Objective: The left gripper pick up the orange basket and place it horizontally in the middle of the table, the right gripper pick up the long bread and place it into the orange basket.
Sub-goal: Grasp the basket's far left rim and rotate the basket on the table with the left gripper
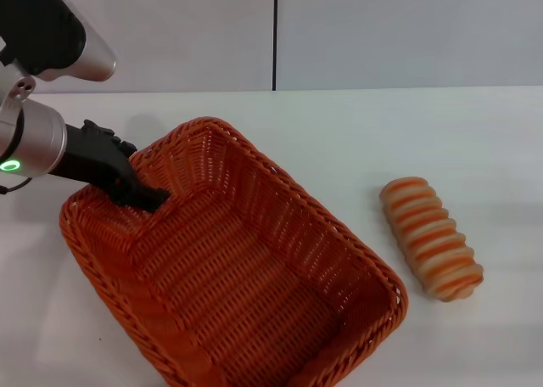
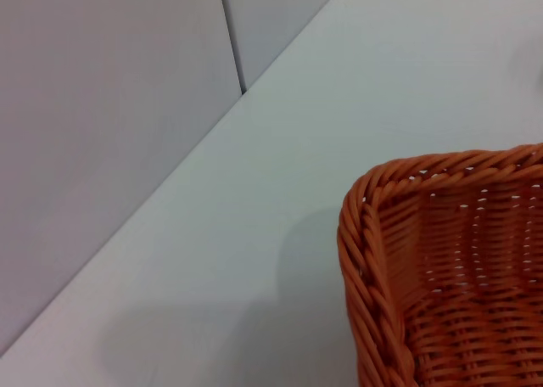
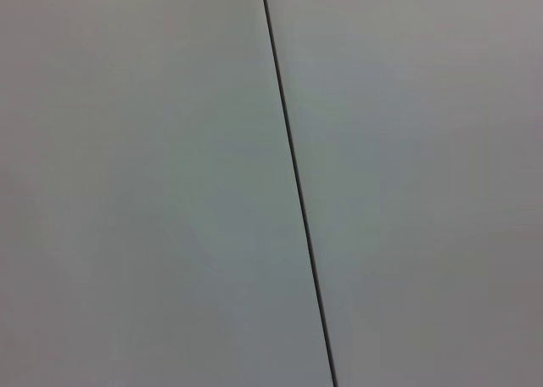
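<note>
The orange basket (image 1: 246, 268) lies diagonally on the white table (image 1: 441, 141), filling the lower left of the head view. My left gripper (image 1: 146, 198) reaches in from the left and is open at the basket's far-left rim, its black fingers straddling the woven wall. In the left wrist view one braided corner of the orange basket (image 2: 441, 268) shows over the table (image 2: 280, 192). The long bread (image 1: 430, 237), cream with orange-brown stripes, lies on the table to the right of the basket, apart from it. My right gripper is out of view.
A pale wall with a dark vertical seam (image 1: 275, 35) stands behind the table's far edge. The right wrist view shows only that wall and seam (image 3: 297, 192). Bare tabletop stretches behind and to the right of the bread.
</note>
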Robot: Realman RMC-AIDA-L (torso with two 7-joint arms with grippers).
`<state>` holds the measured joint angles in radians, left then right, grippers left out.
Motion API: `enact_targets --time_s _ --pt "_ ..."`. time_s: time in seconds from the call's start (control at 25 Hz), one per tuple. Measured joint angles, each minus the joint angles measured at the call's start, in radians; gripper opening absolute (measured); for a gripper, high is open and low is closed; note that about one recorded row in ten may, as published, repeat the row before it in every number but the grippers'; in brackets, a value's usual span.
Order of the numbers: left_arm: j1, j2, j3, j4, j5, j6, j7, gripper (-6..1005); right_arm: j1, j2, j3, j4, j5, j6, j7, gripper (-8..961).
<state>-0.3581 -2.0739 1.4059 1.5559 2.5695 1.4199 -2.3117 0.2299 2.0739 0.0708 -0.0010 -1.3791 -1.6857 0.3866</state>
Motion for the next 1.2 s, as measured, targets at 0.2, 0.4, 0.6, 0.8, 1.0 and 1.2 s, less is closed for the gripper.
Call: enact_targets --time_s 0.2,0.4,0.6,0.8,1.0,1.2 --pt "-0.005 0.000 0.001 -0.001 0.029 -0.002 -0.001 740 -0.003 0.000 0.004 -0.004 0.004 0.003 0.000 785" --pt "-0.016 -0.001 0.036 -0.002 0.074 0.008 -0.014 734 -0.003 0.000 0.005 -0.007 0.006 0.013 0.000 785" --pt "-0.030 -0.002 0.118 -0.009 0.140 0.015 -0.026 681 0.000 0.000 0.006 -0.009 0.008 0.016 0.000 785" --pt "-0.042 -0.005 0.152 0.005 0.156 0.010 -0.067 468 0.002 0.000 0.006 -0.010 0.008 0.024 0.000 785" --pt "-0.037 -0.004 0.150 0.072 0.150 0.015 -0.102 351 0.000 0.000 0.006 -0.012 0.008 0.024 0.000 786" --pt "-0.044 -0.003 0.147 0.098 0.190 0.042 -0.198 253 0.000 0.000 0.007 -0.017 0.008 0.017 0.005 786"
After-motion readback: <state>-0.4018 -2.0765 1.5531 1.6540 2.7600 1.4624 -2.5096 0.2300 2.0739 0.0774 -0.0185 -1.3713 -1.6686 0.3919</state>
